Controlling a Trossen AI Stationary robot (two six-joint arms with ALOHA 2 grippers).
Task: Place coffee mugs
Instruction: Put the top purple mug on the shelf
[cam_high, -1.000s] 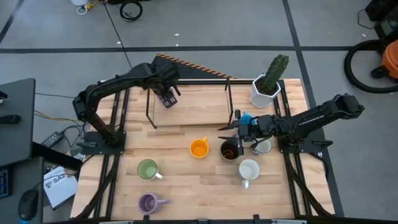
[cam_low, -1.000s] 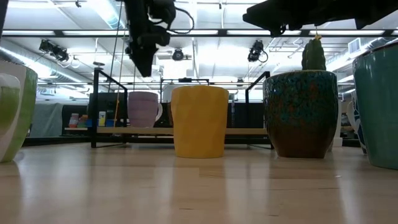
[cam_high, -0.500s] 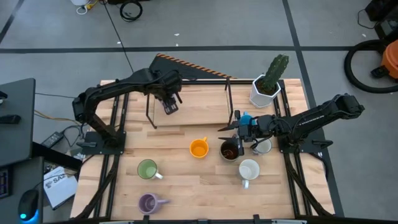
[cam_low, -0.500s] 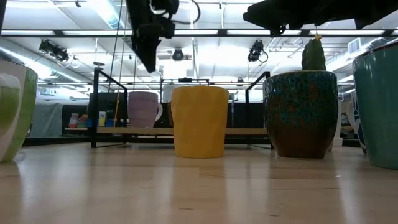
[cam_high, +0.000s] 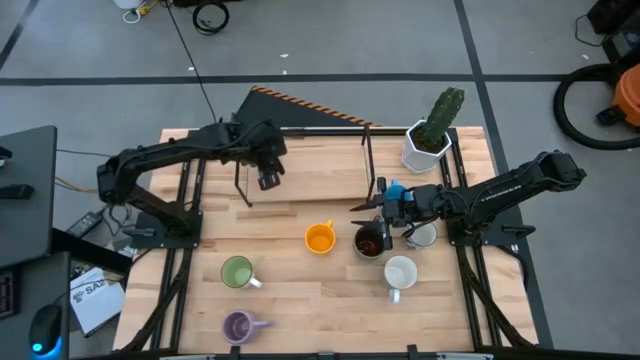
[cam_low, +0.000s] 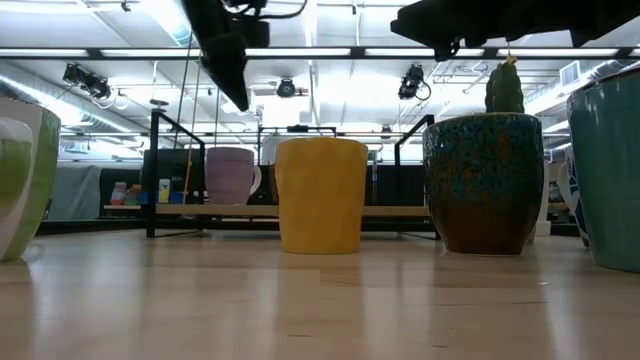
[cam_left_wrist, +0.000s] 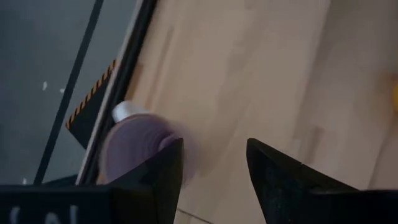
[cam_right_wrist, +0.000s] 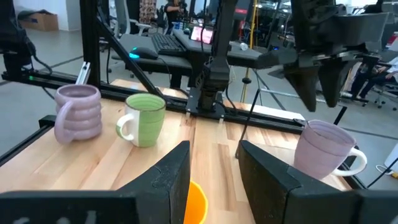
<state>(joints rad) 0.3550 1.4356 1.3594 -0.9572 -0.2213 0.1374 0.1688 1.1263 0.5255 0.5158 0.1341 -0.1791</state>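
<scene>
A purple mug (cam_low: 230, 175) stands upright on its base on the low wooden shelf (cam_low: 300, 210) at the table's far side; the left arm hides it in the high view. My left gripper (cam_left_wrist: 214, 174) hangs open above and just near of this mug (cam_right_wrist: 323, 149), touching nothing. My right gripper (cam_high: 368, 205) is open and level over the table's middle, above the dark brown mug (cam_high: 370, 242) and next to the orange mug (cam_high: 319, 238). A green mug (cam_high: 237, 272), a second purple mug (cam_high: 238, 325) and two white mugs (cam_high: 400, 272) (cam_high: 424, 235) stand on the table.
The shelf's black metal frame (cam_high: 240, 180) has thin uprights at both ends. A white faceted pot with a cactus (cam_high: 428, 145) stands at the far right corner. Bare wood lies on the shelf between the uprights (cam_high: 320, 175) and at the table's near right.
My left gripper has gone toward the table's near edge, away from the purple mug on the shelf, and has rolled a little. The mug has stayed upright where it was. My right arm has kept still.
</scene>
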